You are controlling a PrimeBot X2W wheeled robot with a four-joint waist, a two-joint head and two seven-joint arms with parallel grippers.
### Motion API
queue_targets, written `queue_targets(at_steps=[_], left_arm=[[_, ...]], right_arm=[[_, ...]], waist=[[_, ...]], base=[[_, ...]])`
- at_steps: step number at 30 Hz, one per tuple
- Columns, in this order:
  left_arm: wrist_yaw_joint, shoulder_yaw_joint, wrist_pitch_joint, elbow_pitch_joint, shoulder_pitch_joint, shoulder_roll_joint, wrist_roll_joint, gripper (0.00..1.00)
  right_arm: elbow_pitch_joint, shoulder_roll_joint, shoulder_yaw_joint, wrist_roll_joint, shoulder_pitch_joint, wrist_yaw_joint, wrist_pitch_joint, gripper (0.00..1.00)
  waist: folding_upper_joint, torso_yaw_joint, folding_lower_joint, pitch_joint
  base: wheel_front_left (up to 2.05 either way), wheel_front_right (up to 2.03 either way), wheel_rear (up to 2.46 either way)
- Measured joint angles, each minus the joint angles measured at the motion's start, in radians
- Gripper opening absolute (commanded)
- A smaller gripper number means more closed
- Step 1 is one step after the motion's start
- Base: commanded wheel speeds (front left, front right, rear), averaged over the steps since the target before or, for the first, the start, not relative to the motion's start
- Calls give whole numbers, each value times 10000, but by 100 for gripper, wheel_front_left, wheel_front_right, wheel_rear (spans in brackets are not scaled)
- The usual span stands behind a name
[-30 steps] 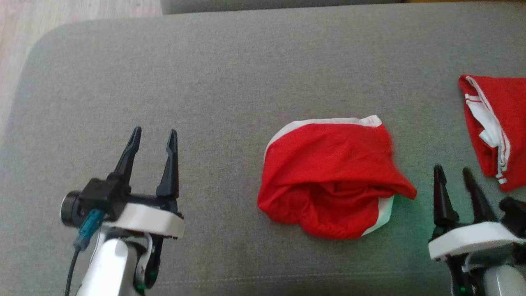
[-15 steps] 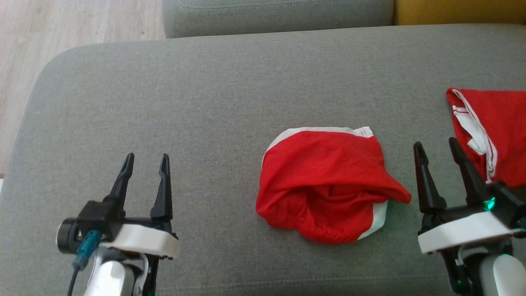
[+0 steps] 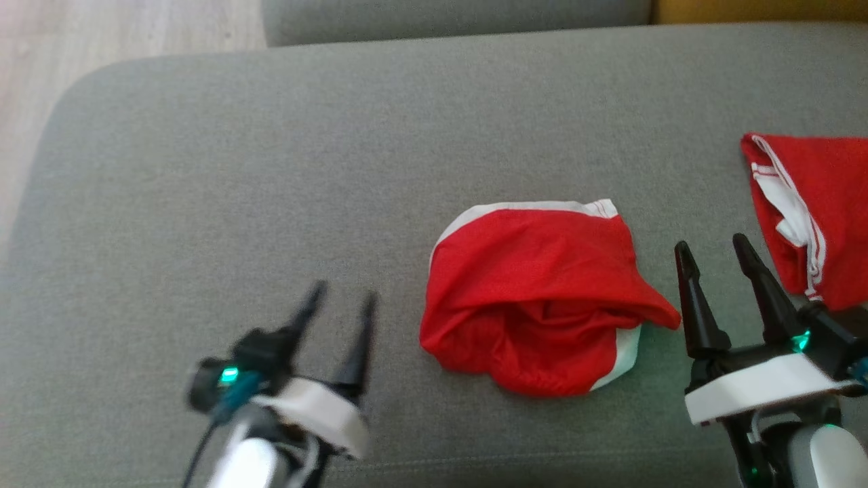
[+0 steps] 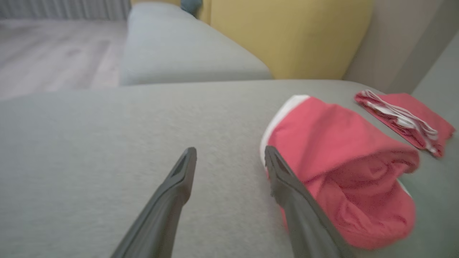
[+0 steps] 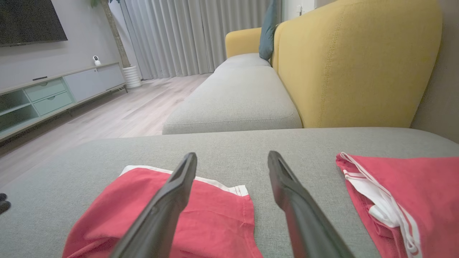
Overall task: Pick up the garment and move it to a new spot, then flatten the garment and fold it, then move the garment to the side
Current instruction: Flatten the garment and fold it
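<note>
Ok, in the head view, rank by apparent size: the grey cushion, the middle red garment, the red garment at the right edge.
Largest: grey cushion.
Then middle red garment.
Smallest: right-edge red garment, but the frame cuts it off, so its full size is unsure.

Grey cushion (image 3: 271, 169), yellow backrest (image 5: 358, 64), wood floor (image 5: 136, 111), red-white cloth (image 3: 834, 196) far rt.

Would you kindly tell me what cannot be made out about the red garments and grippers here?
- Left gripper: blurred in the head view.
- Striped red garment: cut off by the right edge of the head view.
- Crumpled red garment: its near part is hidden behind the right gripper's finger in the right wrist view; bunched, so its type is unclear.
</note>
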Motion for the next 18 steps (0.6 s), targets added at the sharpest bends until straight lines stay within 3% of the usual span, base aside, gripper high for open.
queue_targets(at_steps=[5,12,13,14,18], left_arm=[[-405,-865,675,1103,-666,-322,-416,100],[-545,-1233,1026,2746,-1498,-399,-989,100],[-566,-1246,1051,2909,-1599,-401,-1026,37],[-556,-1237,1012,3037,-1687,-401,-1024,0],[-215,-1016,349,3198,-2154,-328,-809,0]], right_arm=[[0,-4,217,84,-90,0,33,100],[148,6,171,88,-301,0,88,100],[174,12,161,88,-306,0,88,100],[196,25,144,88,-305,0,86,100],[278,128,6,121,-304,0,81,100]], waist=[[0,-262,0,310],[0,-850,1,651],[0,-930,1,685],[0,-1001,0,715],[0,-1193,1,763]], base=[[0,0,0],[0,0,0],[0,0,0],[0,0,0],[0,0,0]])
